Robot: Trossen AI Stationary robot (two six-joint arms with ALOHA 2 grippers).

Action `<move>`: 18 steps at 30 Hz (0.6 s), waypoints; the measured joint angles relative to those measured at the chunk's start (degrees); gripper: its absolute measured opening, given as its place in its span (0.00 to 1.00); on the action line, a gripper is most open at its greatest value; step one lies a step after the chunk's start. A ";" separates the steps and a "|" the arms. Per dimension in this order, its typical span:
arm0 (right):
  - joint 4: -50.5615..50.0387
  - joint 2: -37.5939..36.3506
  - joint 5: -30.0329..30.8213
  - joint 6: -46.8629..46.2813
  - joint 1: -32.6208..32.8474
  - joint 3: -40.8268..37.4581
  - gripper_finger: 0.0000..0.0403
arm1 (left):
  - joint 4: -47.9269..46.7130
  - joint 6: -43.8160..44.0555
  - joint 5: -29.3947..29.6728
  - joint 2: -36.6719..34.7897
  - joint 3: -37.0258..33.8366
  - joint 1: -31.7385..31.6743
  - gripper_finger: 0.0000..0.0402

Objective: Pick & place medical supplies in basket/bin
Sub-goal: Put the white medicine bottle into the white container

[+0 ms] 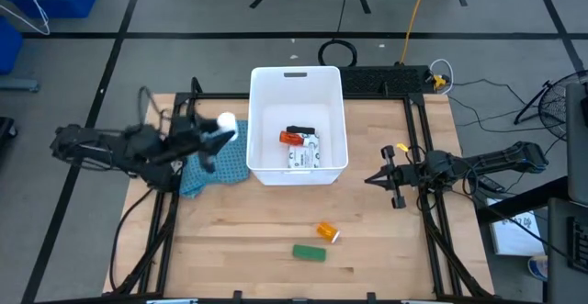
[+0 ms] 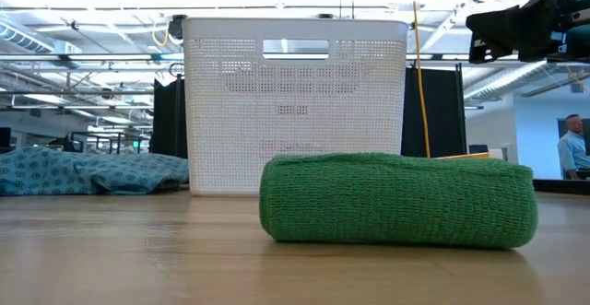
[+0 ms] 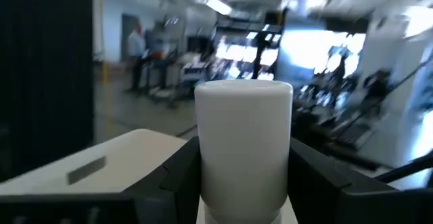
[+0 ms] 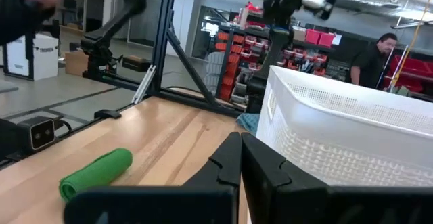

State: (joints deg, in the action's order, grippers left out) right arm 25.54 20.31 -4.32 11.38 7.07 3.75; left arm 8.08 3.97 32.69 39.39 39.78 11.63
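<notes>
The white bin point(image 1: 265, 171) stands at the table's far middle. In it lie an orange pill bottle point(image 1: 291, 138), a small black block point(image 1: 299, 129) and a white printed packet point(image 1: 303, 154). Left of the bin, above the blue-green cloth point(image 1: 225, 166), my left gripper point(image 1: 220, 131) is shut on a white cylinder point(image 3: 243, 143). A second orange bottle point(image 1: 327, 232) and a green roll point(image 1: 309, 253) lie on the bare wood near the front edge. My right gripper point(image 1: 372, 180) hovers shut and empty, right of the bin. My left gripper pinches the white cylinder by its round sides point(image 3: 210, 166) between its two fingers point(image 3: 177, 173). The fingers are about level, come from the table's left and lie across it. One flat end point(image 3: 243, 88) sticks out past the fingers. It is lifted clear of the cloth.
The cloth lies against the bin's left wall. The green roll point(image 2: 396, 199) fills the low view in front of the bin point(image 2: 295, 102). Black frame rails point(image 1: 432, 240) run along the table's sides. Bare wood point(image 1: 239, 240) lies at the near left. People stand in the room beyond.
</notes>
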 joint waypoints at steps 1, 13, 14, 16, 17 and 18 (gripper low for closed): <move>0.00 0.01 0.02 0.32 0.00 0.00 0.00 | -3.90 0.81 -0.63 2.77 3.97 -1.84 0.43; -0.02 0.01 0.24 4.50 0.00 -0.01 0.00 | -28.58 3.15 -23.55 43.36 39.24 -22.13 0.43; -0.05 0.01 0.24 4.50 0.00 0.00 0.00 | -30.05 3.39 -24.63 46.35 40.83 -23.16 0.43; -0.32 0.01 0.22 4.50 0.00 0.00 0.00 | -32.79 3.77 -26.33 51.87 43.20 -24.98 0.43; -0.58 0.01 0.20 4.46 0.00 0.00 0.00 | -33.87 4.24 -26.91 54.25 44.02 -25.72 0.43; -0.79 0.03 0.20 4.40 0.00 0.00 0.00 | -34.55 4.80 -27.20 56.10 44.41 -26.37 0.43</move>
State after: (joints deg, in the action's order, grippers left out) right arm 24.75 20.34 -4.12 15.77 7.07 3.74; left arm -26.47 8.77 5.49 95.49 84.20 -14.74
